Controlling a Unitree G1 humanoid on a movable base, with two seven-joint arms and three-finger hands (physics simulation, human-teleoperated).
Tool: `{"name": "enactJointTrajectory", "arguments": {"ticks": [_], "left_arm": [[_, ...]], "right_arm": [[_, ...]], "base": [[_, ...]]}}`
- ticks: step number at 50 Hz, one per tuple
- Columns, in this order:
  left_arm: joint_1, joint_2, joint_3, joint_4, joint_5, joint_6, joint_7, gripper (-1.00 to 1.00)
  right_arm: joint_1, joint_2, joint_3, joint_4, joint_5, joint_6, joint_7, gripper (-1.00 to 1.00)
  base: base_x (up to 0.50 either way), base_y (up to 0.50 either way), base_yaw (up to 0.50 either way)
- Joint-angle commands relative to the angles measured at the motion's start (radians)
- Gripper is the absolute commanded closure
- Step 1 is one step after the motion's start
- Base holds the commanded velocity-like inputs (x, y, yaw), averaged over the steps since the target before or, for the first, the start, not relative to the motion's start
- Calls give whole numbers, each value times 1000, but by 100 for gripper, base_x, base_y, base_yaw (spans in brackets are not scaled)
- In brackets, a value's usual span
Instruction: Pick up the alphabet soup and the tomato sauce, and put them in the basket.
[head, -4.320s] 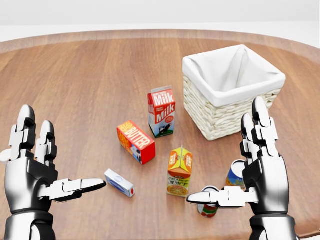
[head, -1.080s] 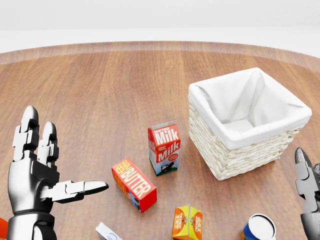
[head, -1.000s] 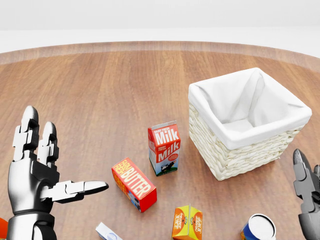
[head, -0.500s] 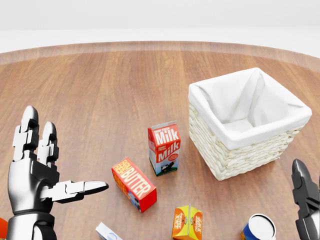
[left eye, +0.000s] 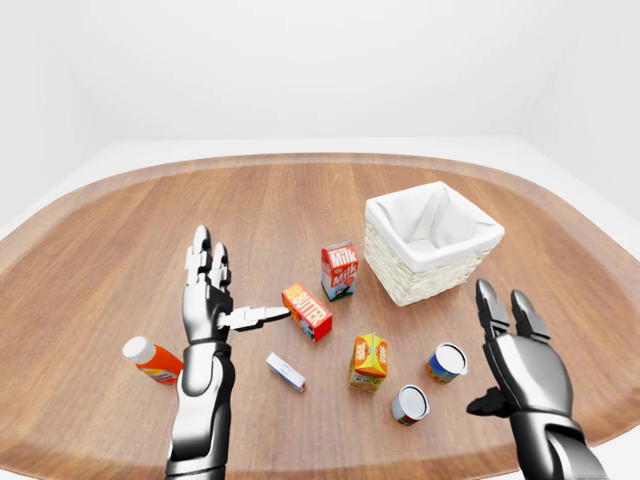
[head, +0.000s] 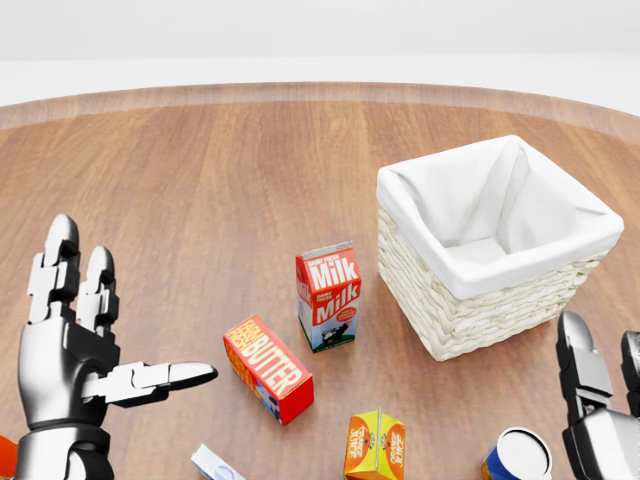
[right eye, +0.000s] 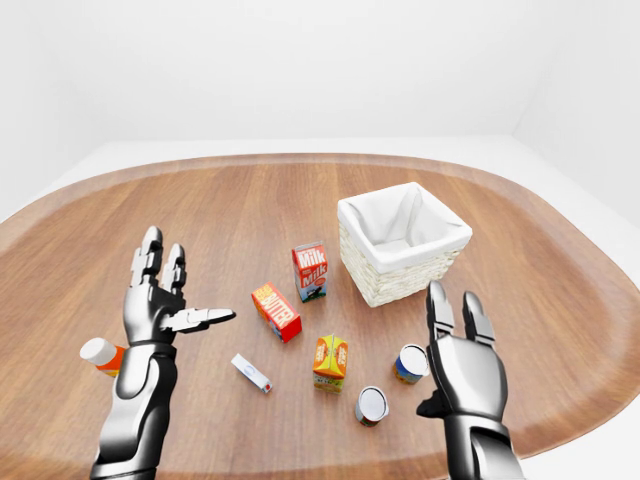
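- Left-eye view: two cans stand on the wooden table near the robot. The blue-and-orange can is just left of the right hand. The red-labelled can sits nearer and further left, just right of the orange juice carton. Labels are too small to read; I judge the blue one to be the alphabet soup and the red one the tomato sauce.
- Left-eye view: the basket stands further off, its white lining showing, nothing visible inside. Neither can is lifted yet.
- Left-eye view: the right hand is raised, palm toward the cans, fingers spread and upright, thumb tucked low, holding nothing. The left hand is also upright and spread, thumb pointing right, its tip close to the butter box.
- Head view: the blue can sits at the bottom edge, partly cut off, with the right hand just beside it. The milk carton stands left of the basket.
- Right-eye view: the bottle lies by the left forearm, well apart from the cans.
- Risk, as I judge it: the cans stand close together and to the juice carton, so a sideways reach could tip one or roll it toward the near edge. A grip round the smooth can wall could slip.
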Motion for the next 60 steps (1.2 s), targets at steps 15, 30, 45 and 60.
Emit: {"name": "enactJointTrajectory", "arguments": {"ticks": [15, 30, 45, 60], "left_arm": [[-2, 0, 1, -2, 1, 0, 2, -100], [-4, 0, 2, 12, 1, 0, -1, -100], [-1, -1, 2, 15, 1, 0, 0, -100], [-1, 0, 1, 15, 0, 0, 0, -100]], "right_arm": [[-13, -60, 64, 97, -45, 0, -85, -100], [-9, -80, 77, 149, -46, 0, -120, -100], [-70, -122, 71, 286, -27, 0, -154, -100], [-95, -148, 89, 365, -23, 0, -190, -100]], "base": [[0, 0, 0], [0, 0, 0], [0, 0, 0], [0, 0, 0]]}}
